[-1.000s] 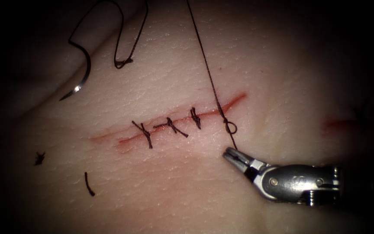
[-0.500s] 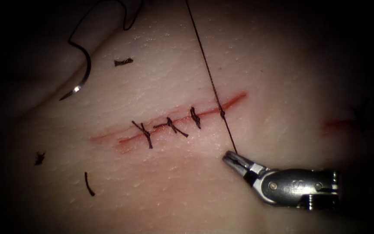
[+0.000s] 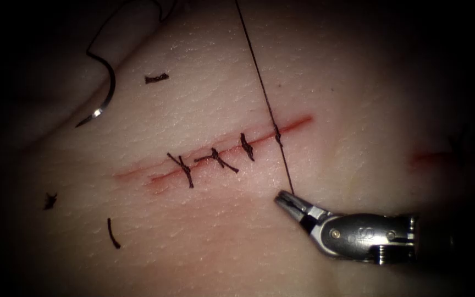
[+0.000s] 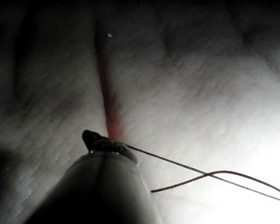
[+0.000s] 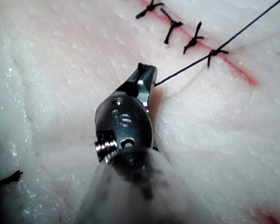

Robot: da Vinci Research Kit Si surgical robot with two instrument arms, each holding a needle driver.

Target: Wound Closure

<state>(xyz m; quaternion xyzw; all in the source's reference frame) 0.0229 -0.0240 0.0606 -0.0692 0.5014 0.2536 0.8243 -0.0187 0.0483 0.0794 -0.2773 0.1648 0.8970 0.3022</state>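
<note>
Now the loop has cinched into a knot (image 3: 277, 133) on the cut (image 3: 295, 124); my right claw (image 3: 285, 201) pinches the thread (image 3: 259, 80) taut, left claw (image 4: 100, 141) pinching its other end. Needle (image 3: 105, 93) lies free, far left.

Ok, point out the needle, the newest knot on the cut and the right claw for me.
needle (image 3: 107, 98), endoscope view, mid-curve, lying on the tissue left of the cut.
newest knot (image 3: 277, 133), endoscope view, its centre on the cut.
right claw (image 3: 284, 201), endoscope view, tips shut on the thread.
</note>
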